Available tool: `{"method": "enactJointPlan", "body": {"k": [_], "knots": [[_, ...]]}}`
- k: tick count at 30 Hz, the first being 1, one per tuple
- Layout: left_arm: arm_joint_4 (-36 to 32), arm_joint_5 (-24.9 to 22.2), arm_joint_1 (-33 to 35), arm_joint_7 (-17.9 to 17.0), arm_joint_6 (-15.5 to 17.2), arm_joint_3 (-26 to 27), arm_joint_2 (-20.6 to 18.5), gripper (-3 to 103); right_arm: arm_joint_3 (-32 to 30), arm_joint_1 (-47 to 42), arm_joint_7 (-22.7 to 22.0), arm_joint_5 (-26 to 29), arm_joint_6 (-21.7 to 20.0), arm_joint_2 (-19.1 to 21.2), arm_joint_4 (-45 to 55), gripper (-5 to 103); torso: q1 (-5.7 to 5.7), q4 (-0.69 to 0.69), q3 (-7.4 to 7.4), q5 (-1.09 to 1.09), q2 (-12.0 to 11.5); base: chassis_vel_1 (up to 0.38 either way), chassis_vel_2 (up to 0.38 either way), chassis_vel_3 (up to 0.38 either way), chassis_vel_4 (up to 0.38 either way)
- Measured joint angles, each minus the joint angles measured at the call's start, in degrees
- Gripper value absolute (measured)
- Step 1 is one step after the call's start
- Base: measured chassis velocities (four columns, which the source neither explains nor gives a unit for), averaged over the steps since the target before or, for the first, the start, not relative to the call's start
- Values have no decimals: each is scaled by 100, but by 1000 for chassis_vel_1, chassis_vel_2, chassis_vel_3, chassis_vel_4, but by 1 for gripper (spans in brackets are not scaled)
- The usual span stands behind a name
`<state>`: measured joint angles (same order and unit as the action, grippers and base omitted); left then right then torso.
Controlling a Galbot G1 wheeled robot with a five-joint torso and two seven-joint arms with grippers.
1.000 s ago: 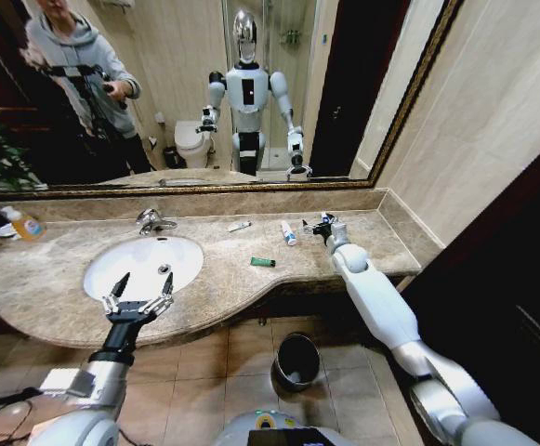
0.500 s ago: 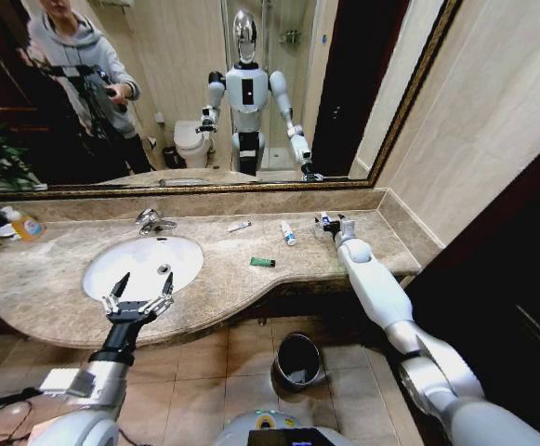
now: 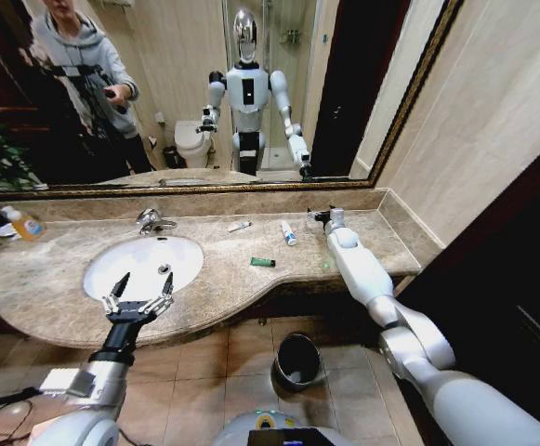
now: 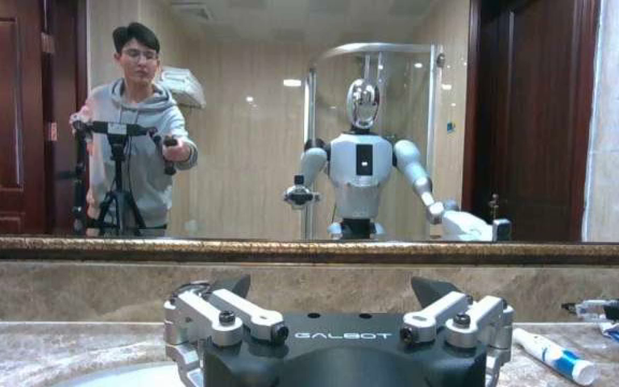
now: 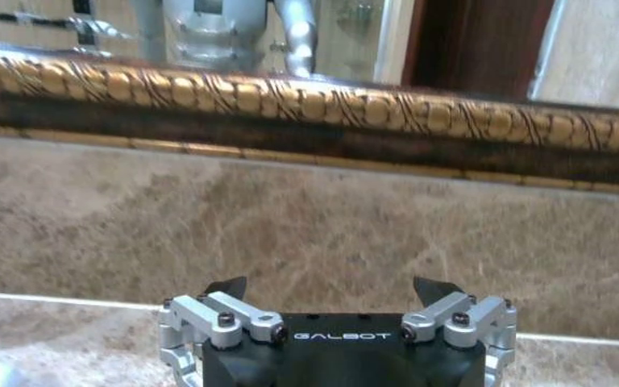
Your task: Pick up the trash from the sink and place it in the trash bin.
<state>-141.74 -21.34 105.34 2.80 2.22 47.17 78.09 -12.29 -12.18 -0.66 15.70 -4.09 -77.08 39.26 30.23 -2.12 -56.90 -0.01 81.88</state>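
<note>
While the left pincer (image 3: 138, 290) is hanging open at the worktop's (image 3: 56, 279) front edge, the right pincer (image 3: 322, 217), also open, is reaching near the back edge, beside a white tube (image 3: 289, 232); the green packet (image 3: 262, 262) is lying mid-worktop.

We see a beige-brown marbled counter (image 3: 56, 279) around a white basin (image 3: 144, 265) with a chrome faucet (image 3: 153, 221). At three o'clock from the basin lies a green packet (image 3: 263, 262); at one o'clock from that packet, a white tube (image 3: 289, 233) with blue marks. The bin (image 3: 297, 360) on the tan floor tiles is black. Both grippers, left (image 3: 138, 295) and right (image 3: 320, 216), are black with silver links; the arms are white. The mirror frame (image 5: 288, 101) is gold, scalloped, over dark brown.
</note>
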Motion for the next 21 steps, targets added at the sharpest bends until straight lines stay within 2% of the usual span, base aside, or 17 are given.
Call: {"method": "enactJointPlan", "body": {"k": [11,17,18,21], "knots": [[0,0,0,0,0,0,0,100,-79,128,4,97,51,-10,-508,99,0,1,0,1,1,0,0,0,0],[0,0,0,0,0,0,0,100,-102,134,-12,137,84,-55,-595,81,0,1,0,1,1,0,0,0,0],[0,0,0,0,0,0,0,100,-102,134,-12,137,84,-55,-595,81,0,1,0,1,1,0,0,0,0],[0,0,0,0,0,0,0,100,-102,132,-21,136,84,-54,-606,67,0,1,0,1,1,0,0,0,0]]}}
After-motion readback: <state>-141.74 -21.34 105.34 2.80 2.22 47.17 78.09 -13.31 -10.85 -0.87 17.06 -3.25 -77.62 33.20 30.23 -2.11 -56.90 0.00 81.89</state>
